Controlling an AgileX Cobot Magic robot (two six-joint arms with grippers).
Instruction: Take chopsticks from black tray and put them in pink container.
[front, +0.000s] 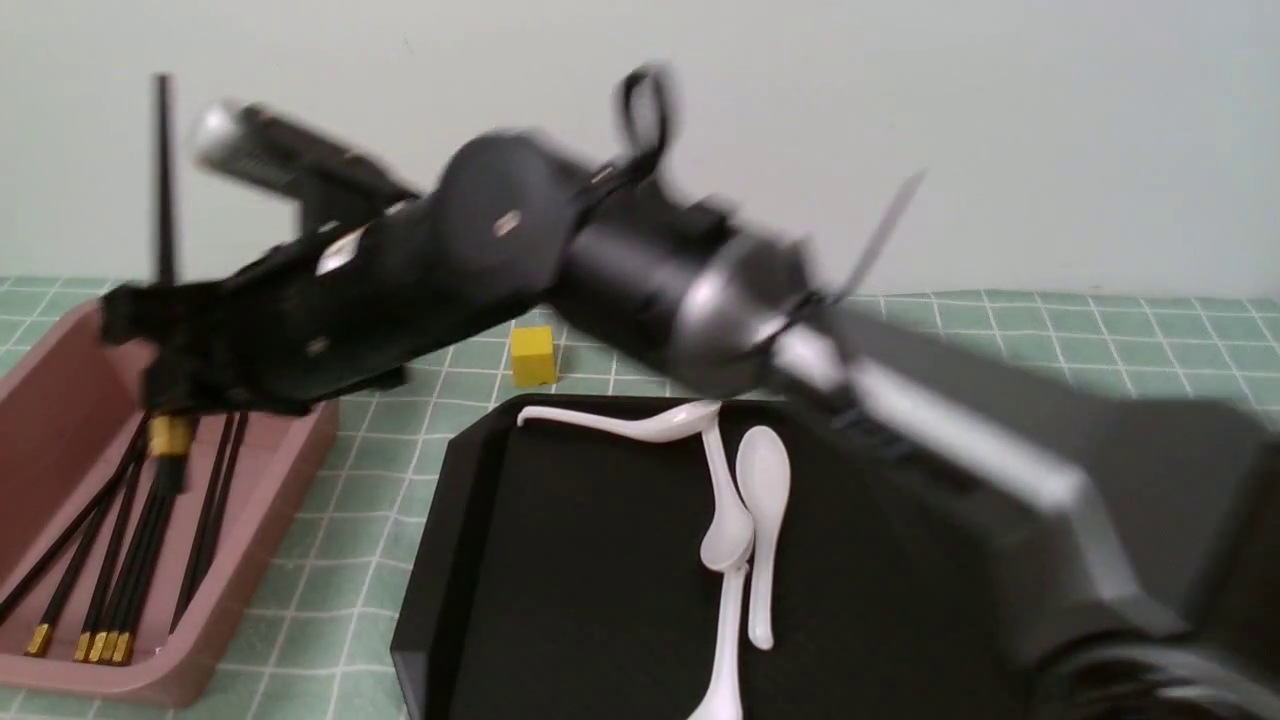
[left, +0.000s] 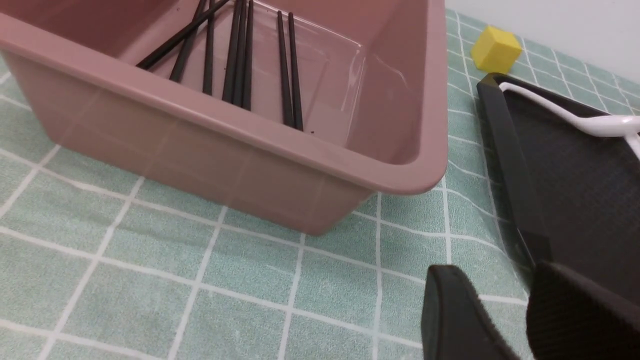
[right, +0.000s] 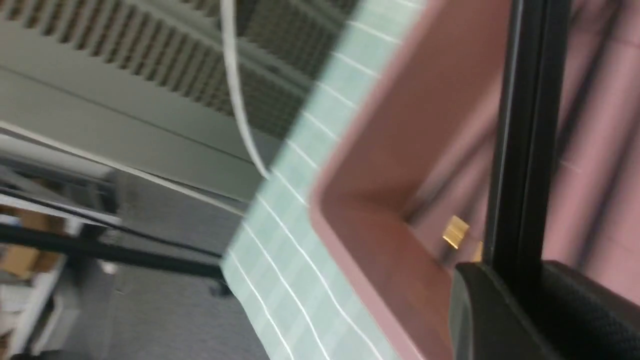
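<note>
My right arm reaches across to the pink container (front: 262, 520). The right gripper (front: 150, 335) hangs over it, shut on two upright black chopsticks (front: 162, 170) whose gold ends point down into the bin. In the right wrist view the sticks run between the fingers of that gripper (right: 520, 272). Several chopsticks (front: 120, 560) lie slanted inside the container (left: 250, 165). The black tray (front: 450, 560) shows no chopsticks; the right arm hides its right part. My left gripper (left: 500, 274) is open and empty, low over the mat beside the tray's rim (left: 505, 150).
Four white spoons (front: 765, 480) lie in the tray, one along its far rim (left: 600, 125). A small yellow cube (front: 532, 355) stands on the green checked mat behind the tray. The blurred right arm spans the middle of the front view.
</note>
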